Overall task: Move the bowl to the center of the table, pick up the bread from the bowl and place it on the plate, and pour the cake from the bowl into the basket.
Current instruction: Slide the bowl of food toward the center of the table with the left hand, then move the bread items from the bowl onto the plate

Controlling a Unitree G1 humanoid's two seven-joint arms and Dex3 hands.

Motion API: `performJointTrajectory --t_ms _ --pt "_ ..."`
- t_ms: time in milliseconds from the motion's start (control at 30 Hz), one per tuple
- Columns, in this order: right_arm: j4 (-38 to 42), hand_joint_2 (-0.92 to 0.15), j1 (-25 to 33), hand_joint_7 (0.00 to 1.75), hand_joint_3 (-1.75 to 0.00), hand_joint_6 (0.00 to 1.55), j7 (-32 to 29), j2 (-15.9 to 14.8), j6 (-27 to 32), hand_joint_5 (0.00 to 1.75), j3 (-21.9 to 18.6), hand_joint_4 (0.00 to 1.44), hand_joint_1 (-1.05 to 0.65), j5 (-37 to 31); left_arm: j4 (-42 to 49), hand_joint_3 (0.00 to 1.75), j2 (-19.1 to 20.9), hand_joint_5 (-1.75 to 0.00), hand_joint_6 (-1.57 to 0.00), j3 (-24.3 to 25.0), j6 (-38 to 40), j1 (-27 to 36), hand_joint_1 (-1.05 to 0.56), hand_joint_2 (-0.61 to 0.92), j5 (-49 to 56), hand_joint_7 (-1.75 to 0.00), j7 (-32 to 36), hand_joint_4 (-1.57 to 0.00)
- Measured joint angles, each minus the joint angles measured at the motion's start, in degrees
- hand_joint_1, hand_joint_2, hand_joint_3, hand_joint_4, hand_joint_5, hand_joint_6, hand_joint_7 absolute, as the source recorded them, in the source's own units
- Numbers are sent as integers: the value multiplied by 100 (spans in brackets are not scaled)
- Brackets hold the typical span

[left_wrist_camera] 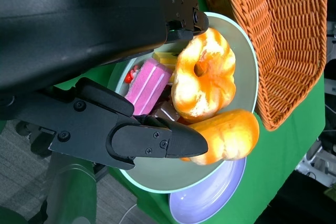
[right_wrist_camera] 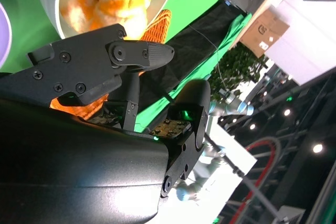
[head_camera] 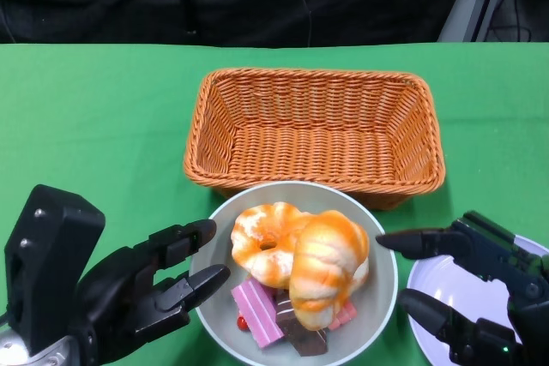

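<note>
A pale grey bowl [head_camera: 388, 285] stands near the table's front edge, just in front of the basket. In it lie a ring-shaped orange bread [head_camera: 264, 243] and an orange crescent roll [head_camera: 330, 268]. Pink cake [head_camera: 256, 313] and chocolate cake [head_camera: 302, 334] sit under them. My left hand [head_camera: 146, 291] lies at the bowl's left rim, fingers apart, holding nothing. In the left wrist view the left hand [left_wrist_camera: 105, 124] spreads its fingers over the bowl [left_wrist_camera: 157, 179], by the ring bread [left_wrist_camera: 205, 74] and the roll [left_wrist_camera: 226, 135]. My right hand [head_camera: 467, 297] is spread beside the right rim, over the plate [head_camera: 433, 285].
A woven orange basket [head_camera: 313, 130] stands behind the bowl, touching or nearly touching its far rim. The lavender plate lies at the front right, partly under my right hand. Green cloth covers the table, and a dark backdrop rises beyond its far edge.
</note>
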Motion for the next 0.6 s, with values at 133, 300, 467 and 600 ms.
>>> performJointTrajectory --t_ms 133,300,467,600 --pt "-175 -88 -333 54 -4 17 521 -238 395 99 126 3 -45 -20 0 34 -11 0 -2 -132 -1 -46 -69 92 150 -1 69 0" --pt "-508 -84 -1015 55 -1 13 1117 -486 980 89 263 0 -49 -247 4 37 -78 0 -2 -334 -51 -131 -68 92 242 -1 95 0" --pt "-506 -79 -1209 55 0 13 1245 -519 1229 87 358 0 -50 -470 16 37 -105 -1 -1 -371 -151 -139 -68 92 324 0 95 -1" --pt "-426 -77 -1599 55 0 12 1378 -523 1357 84 569 0 -50 -704 6 36 -179 -1 -2 -440 -160 -150 -67 92 381 -1 130 -2"
